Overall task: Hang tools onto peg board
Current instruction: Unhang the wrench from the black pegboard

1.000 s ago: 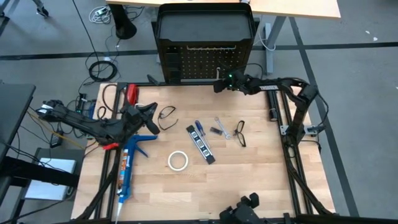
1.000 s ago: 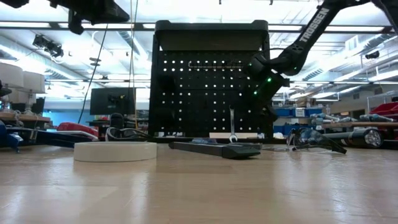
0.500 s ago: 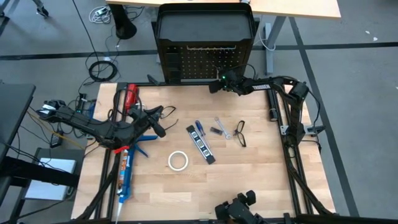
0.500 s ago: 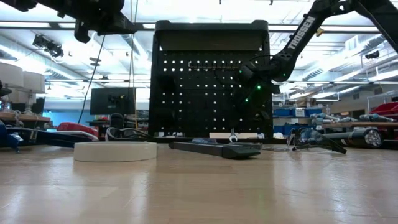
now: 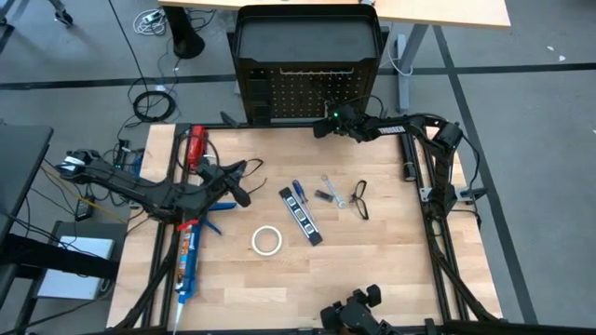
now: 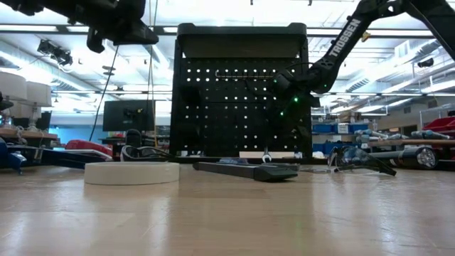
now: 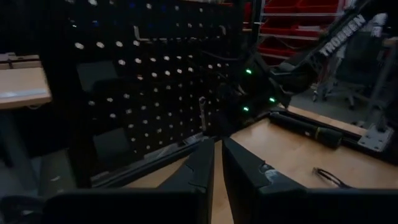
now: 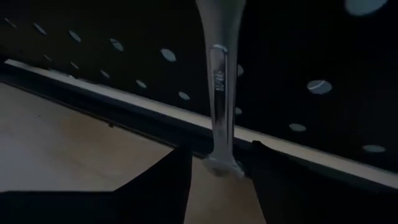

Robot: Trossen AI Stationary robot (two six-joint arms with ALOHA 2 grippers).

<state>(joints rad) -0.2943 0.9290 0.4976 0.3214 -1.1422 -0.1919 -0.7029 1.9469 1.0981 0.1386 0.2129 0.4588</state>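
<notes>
Right wrist view: right gripper [image 8: 214, 180] jaws straddle the hanging wrench [image 8: 221, 93], apparently released; nudging could unhook it from the peg board [image 8: 311, 50].

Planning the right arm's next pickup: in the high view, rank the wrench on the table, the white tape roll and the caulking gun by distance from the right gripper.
From the right gripper at the peg board:
1. Wrench, mid-table.
2. White tape roll, nearer the front.
3. Caulking gun, far left edge.

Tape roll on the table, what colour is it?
White: the tape roll lies flat on the pale wood, shown best in the high view.
</notes>
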